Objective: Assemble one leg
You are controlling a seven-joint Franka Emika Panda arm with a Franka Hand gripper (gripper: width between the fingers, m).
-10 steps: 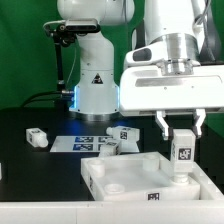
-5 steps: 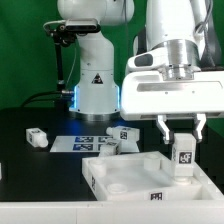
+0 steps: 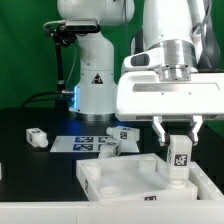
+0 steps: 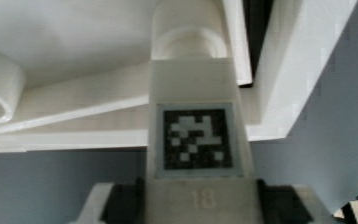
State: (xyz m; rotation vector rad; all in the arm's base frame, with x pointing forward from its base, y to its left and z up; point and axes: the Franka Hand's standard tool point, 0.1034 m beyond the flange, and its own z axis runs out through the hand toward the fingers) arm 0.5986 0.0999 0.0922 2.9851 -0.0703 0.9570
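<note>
My gripper (image 3: 177, 138) is shut on a white leg (image 3: 178, 160) with a black-and-white tag, holding it upright over the right side of the white tabletop (image 3: 115, 180). The leg's lower end reaches down inside the tabletop's rim, near its right corner. In the wrist view the leg (image 4: 197, 120) fills the middle, its tag facing the camera, between my two fingers (image 4: 119, 200), with its far end at the tabletop's round corner hole. Other legs lie on the table: one (image 3: 36, 138) at the exterior view's left, two (image 3: 124, 135) behind the tabletop.
The marker board (image 3: 88, 143) lies flat on the black table behind the tabletop. A second robot's white base (image 3: 95, 90) stands at the back. A green backdrop is behind it.
My gripper has moved slightly to the exterior view's left with the leg in it, and the tabletop has shifted a little the same way.
</note>
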